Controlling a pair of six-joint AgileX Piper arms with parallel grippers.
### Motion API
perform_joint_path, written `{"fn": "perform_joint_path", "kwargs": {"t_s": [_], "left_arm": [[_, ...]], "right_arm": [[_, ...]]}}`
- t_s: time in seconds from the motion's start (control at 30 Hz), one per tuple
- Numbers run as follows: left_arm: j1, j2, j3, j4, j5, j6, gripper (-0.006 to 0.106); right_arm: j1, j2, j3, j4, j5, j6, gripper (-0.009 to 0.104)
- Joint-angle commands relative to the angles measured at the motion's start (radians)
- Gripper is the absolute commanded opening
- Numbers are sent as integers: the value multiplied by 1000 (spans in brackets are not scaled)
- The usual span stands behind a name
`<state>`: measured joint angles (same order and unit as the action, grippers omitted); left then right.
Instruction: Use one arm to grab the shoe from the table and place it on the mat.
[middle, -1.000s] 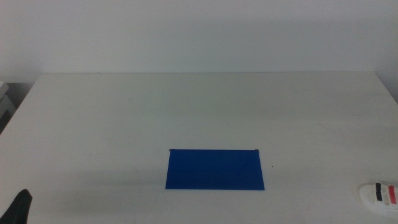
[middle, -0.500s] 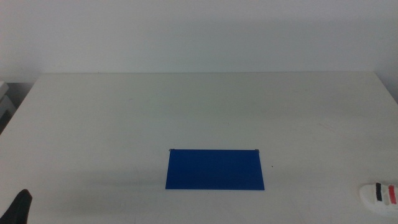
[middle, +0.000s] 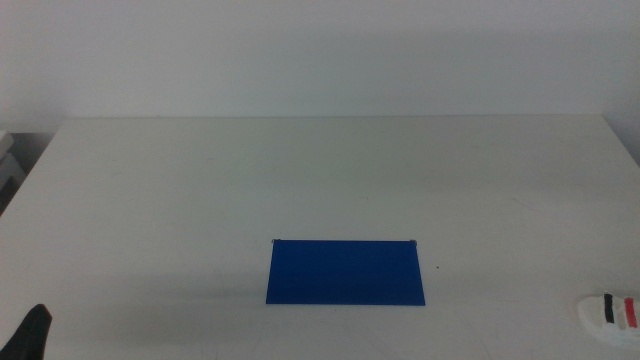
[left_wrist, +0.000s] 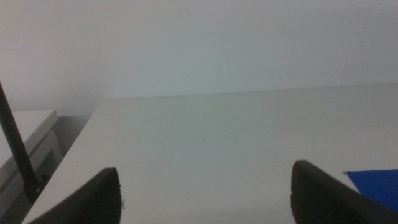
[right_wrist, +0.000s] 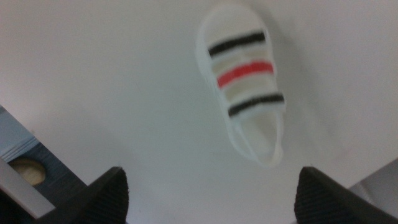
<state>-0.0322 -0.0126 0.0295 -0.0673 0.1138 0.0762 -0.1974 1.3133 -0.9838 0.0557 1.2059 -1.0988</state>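
The white shoe (middle: 610, 312) with black, red and grey striped straps lies on the white table (middle: 300, 170) at its front right corner, cut by the picture's edge. In the right wrist view the shoe (right_wrist: 245, 81) lies whole on the table, ahead of my open right gripper (right_wrist: 208, 199), which hovers over it and touches nothing. The deep-blue mat (middle: 345, 272) lies flat in the front middle, well left of the shoe. One corner of it shows in the left wrist view (left_wrist: 376, 186). My left gripper (left_wrist: 205, 199) is open and empty, waiting at the front left corner (middle: 35, 335).
The table's edge and dark floor (right_wrist: 25, 168) show close to the shoe in the right wrist view. A white cabinet (left_wrist: 25, 137) and a thin black cable (left_wrist: 15, 143) stand off the table's left side. A white wall runs behind the table.
The shoe sits in the same spot in the middle view as a second ago. The mat and the left gripper have not moved.
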Motion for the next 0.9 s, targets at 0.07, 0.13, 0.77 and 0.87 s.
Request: {"fn": "perform_joint_path", "kwargs": {"t_s": [0.07, 0.13, 0.77, 0.87], "left_arm": [[-4, -14, 7, -10, -82, -5, 94], [-4, -14, 7, -10, -82, -5, 94], [-4, -14, 7, -10, -82, -5, 94], [-4, -14, 7, -10, -82, -5, 94]], "right_arm": [[-56, 38, -31, -41, -15, -21, 92], [-73, 72, -31, -48, -17, -21, 92], [-78, 225, 117, -68, -467, -80, 92], [-78, 225, 148, -18, -490, -145, 92]]}}
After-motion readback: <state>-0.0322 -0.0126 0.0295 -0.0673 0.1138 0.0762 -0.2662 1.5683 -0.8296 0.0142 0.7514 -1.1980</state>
